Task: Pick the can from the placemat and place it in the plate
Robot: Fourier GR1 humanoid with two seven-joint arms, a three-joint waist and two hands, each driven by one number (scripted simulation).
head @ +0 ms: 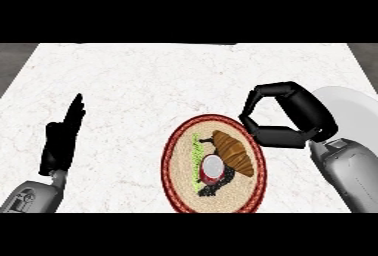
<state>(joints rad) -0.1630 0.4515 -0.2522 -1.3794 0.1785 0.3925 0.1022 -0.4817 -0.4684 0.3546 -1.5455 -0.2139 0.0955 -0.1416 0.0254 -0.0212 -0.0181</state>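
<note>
A round woven placemat [179, 150] with a dark red rim lies at the counter's lower middle. On it stands a small can [212, 166] seen from above, with a white top and red side, beside a brown croissant [235, 151]. A white plate [353, 107] lies at the right edge, partly hidden by my right arm. My right hand [291, 115] hovers just right of and above the placemat, fingers and thumb curled with an empty gap between them, apart from the can. My left hand [63, 140] rests open at the left, fingers up.
A green strip [196, 162] and dark bits [214, 186] also lie on the placemat near the can. The white marble counter [148, 80] stretches wide behind the placemat; grey floor shows past its far corners.
</note>
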